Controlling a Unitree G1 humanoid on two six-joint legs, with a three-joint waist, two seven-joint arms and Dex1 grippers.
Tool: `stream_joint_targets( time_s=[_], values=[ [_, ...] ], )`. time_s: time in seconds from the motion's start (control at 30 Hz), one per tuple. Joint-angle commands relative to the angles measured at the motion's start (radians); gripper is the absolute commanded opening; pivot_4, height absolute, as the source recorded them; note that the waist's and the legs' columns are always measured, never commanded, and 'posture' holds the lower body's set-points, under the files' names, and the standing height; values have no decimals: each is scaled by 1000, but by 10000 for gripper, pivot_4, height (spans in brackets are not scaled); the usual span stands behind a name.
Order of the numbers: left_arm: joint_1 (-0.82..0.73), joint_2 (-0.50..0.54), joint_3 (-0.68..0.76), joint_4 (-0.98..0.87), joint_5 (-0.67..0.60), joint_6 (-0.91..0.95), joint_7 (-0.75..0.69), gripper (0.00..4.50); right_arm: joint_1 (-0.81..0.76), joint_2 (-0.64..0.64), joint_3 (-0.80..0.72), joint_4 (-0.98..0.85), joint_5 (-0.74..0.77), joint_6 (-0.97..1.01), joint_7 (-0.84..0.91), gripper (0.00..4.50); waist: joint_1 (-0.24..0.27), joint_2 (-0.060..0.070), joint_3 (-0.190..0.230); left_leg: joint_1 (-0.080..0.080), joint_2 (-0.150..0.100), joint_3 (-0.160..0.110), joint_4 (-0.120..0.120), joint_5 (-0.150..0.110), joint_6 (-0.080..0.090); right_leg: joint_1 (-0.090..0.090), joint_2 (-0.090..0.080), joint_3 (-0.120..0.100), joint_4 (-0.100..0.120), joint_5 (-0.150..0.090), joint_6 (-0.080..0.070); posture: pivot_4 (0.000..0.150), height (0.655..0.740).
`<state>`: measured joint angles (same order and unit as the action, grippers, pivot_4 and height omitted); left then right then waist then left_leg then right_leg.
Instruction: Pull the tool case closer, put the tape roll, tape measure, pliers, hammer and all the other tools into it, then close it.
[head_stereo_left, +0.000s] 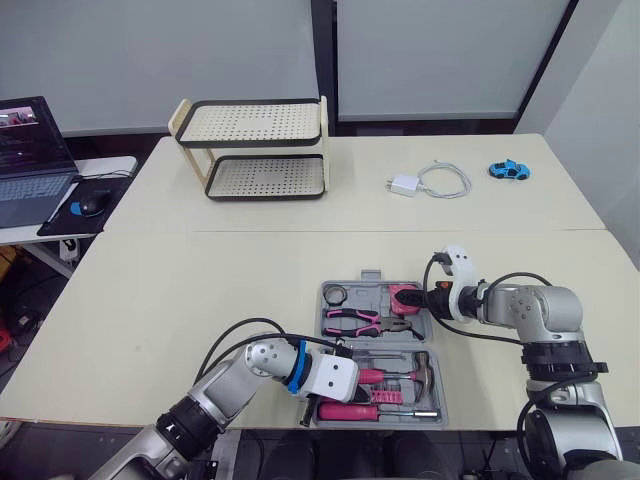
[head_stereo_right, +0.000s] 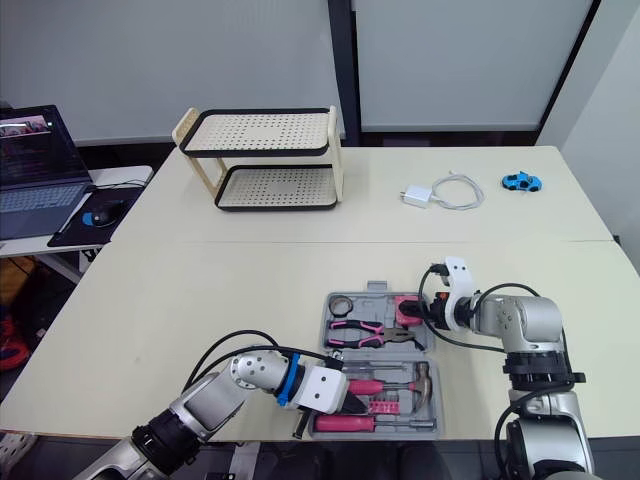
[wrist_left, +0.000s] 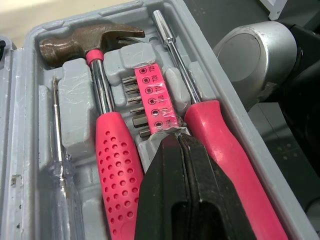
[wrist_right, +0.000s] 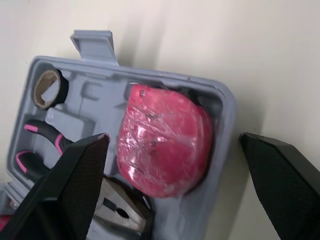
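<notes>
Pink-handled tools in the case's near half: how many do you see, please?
2: a hammer and a screwdriver, flanking the bit strip; the left gripper may hide others.

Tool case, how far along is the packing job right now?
Done: tape roll, pliers, tape measure and hammer sit in the open tool case. In hand: left fingers shut on nothing by the bit strip; right fingers open around the tape measure. Left: close the case.
</notes>
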<state>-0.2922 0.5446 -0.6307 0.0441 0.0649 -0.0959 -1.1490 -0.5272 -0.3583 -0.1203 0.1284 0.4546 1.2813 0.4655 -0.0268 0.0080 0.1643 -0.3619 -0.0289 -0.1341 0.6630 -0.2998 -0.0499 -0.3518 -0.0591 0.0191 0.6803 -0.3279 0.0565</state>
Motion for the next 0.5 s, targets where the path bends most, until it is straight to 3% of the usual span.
stream_joint_targets(
  time_s=[0.03, 0.5],
  values=[
    [0, 13, -22, 154, 100, 45, 29, 0, -29, 15, 11, 65, 7, -53, 31, 44611, -2, -2, -3, 0, 0, 0, 0, 0, 0, 0, 0, 0, 0, 0, 0, 1500, 7400],
    [-22, 15, -35, 216, 101, 33, 15, 0, -10, 14, 53, 80, 45, -254, 262, 44611, -8, -1, -16, 4, 0, 1, -1, 0, 0, 2, 3, 1, 0, 0, 0, 1500, 7400]
  ],
)
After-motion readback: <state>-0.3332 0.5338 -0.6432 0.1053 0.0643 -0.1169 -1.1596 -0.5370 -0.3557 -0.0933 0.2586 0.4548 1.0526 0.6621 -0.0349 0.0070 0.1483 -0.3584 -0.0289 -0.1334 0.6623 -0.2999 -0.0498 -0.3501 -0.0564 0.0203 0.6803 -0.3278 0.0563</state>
